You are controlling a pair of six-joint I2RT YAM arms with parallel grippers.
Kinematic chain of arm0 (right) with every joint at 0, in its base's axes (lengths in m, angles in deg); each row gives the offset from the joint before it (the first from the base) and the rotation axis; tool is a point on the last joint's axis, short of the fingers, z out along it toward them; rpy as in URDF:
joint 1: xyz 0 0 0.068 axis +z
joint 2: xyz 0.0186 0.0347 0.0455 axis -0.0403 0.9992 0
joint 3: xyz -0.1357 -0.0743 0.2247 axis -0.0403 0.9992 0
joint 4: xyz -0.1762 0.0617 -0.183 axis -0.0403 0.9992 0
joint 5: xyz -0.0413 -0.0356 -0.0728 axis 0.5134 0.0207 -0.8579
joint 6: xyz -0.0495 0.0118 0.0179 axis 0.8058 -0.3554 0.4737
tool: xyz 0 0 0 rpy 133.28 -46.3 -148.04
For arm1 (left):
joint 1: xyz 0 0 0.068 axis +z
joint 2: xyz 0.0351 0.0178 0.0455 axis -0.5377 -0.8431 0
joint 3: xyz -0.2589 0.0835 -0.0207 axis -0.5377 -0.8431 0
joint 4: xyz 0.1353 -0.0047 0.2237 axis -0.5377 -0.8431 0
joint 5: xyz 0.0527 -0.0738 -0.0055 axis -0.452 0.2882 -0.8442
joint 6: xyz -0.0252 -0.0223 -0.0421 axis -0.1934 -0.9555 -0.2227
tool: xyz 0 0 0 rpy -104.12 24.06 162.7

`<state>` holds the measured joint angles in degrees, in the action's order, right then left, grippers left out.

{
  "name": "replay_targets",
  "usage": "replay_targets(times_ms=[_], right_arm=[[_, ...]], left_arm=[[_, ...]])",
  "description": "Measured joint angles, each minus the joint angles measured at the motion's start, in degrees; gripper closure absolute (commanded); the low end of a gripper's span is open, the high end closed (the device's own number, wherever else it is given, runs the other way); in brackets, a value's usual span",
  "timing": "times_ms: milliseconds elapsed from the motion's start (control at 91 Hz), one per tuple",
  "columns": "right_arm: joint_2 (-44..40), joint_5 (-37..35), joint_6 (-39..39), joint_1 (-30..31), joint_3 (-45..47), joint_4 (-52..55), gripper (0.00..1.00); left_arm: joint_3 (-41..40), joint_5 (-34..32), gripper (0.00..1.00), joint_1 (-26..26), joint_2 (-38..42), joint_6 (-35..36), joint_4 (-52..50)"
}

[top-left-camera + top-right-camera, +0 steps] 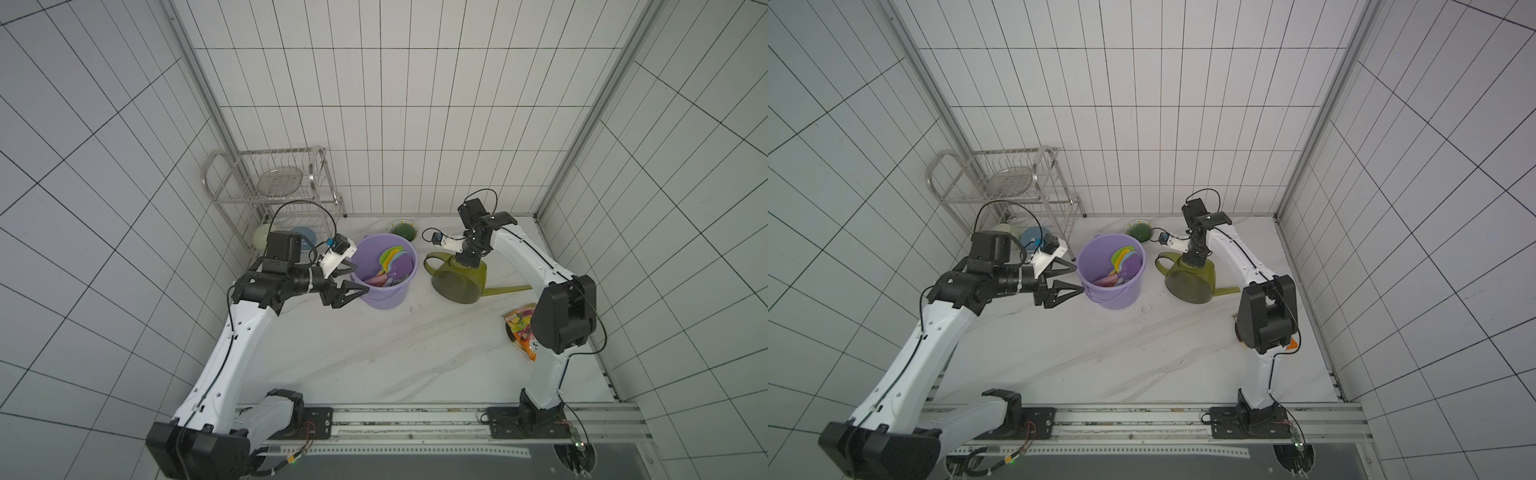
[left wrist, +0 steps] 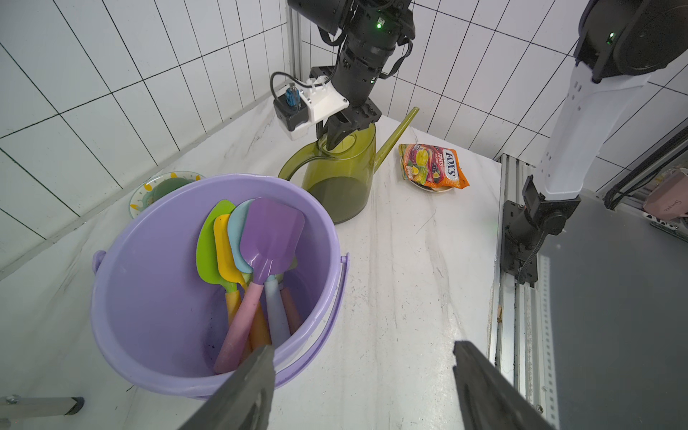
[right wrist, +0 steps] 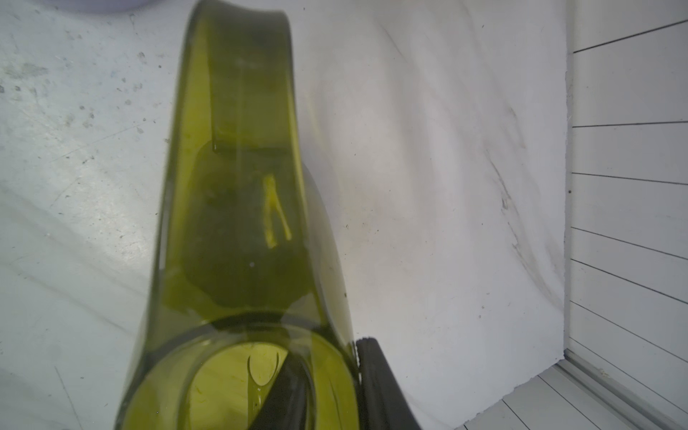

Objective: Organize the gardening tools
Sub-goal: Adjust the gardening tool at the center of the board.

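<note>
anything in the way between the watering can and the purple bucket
Nothing visible. Only a bare strip of table separates the watering can, gripped at its rim by the right gripper, from the bucket. The green dish sits behind that gap.

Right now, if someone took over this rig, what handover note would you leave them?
Left end effector: open, empty, beside the lilac bucket.
Right end effector: shut on the watering can at its rim, one finger inside the opening. The can stands upright on the table, apart from the bucket.
Done: shovels stand handle-down in the bucket; four blades show clearly.
Left: probably only the watering can to place; where it goes is not shown.
</note>
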<state>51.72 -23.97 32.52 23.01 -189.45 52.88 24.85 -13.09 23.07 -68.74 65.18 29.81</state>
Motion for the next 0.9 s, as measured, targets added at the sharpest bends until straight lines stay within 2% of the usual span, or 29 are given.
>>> replay_targets(times_ms=[121,286,539,638,649,660,671,693,902], right_arm=[[0.6,-1.7,0.5,1.4,0.0,-0.4,1.00],[1.0,-2.8,0.6,2.2,0.0,-0.9,0.93],[1.1,-3.5,0.3,3.4,0.0,-0.9,0.72],[1.3,-3.6,-0.5,4.0,0.0,-0.9,0.53],[1.3,-3.5,-0.3,4.0,0.0,-0.9,0.42],[1.3,-3.5,-0.4,4.0,0.0,-0.9,0.25],[1.3,-3.5,-0.7,4.0,0.0,-0.8,0.13],[1.3,-3.5,-0.7,4.0,0.0,-1.1,0.02],[1.2,-4.0,-2.0,4.0,-0.1,-0.5,0.01]], left_arm=[[0.0,-0.3,0.23,0.0,0.0,0.3,-0.2],[0.0,-0.6,0.23,0.0,0.1,0.9,-0.8],[0.0,-0.9,0.23,0.0,0.5,1.2,-1.3],[0.0,-0.9,0.23,0.0,0.5,1.2,-1.4],[0.0,-0.9,0.23,0.0,0.5,1.2,-1.4],[0.0,-0.9,0.23,0.0,0.5,1.2,-1.5],[0.0,-0.9,0.23,0.0,0.5,1.2,-1.5],[0.0,-0.9,0.23,0.0,0.5,1.3,-1.5],[0.0,-1.3,0.23,0.0,0.5,1.4,-1.6]])
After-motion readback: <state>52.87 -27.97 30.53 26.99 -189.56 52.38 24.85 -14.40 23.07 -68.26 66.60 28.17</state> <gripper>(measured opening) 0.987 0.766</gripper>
